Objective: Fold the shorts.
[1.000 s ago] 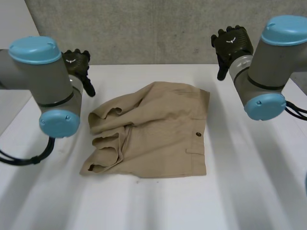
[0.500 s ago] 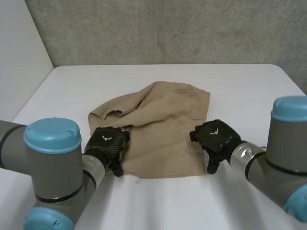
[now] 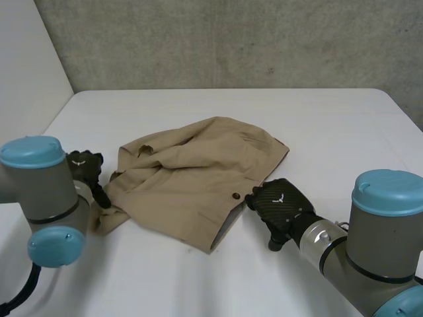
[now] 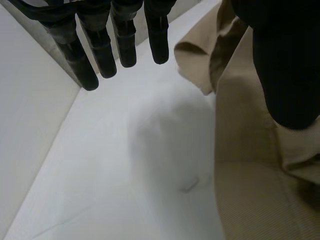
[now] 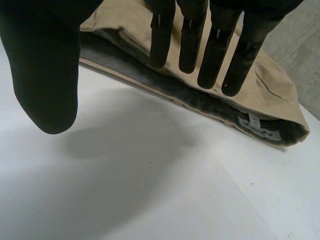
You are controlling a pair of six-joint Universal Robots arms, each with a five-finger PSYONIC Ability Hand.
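The khaki shorts (image 3: 192, 178) lie crumpled in the middle of the white table (image 3: 330, 125), with a dark button (image 3: 236, 195) near their front right edge. My left hand (image 3: 84, 165) is at their left edge. In its wrist view the fingers (image 4: 125, 40) are straight over bare table and the thumb (image 4: 285, 65) hangs over the cloth (image 4: 250, 150), pinching nothing. My right hand (image 3: 281, 201) is at the front right edge, where the waistband stands lifted. Its straight fingers (image 5: 215, 45) reach over the waistband (image 5: 270, 85), which shows grey lining and a label (image 5: 260, 127); the thumb (image 5: 47, 65) is apart, over the table.
A grey concrete wall (image 3: 231, 39) runs behind the table's far edge and a white panel (image 3: 26, 86) stands at the left. Bare table lies in front of the shorts and to their right.
The shorts have shifted left and turned, and their front right edge has lifted. My left hand moved out to their left edge; my right hand came down to the waistband.
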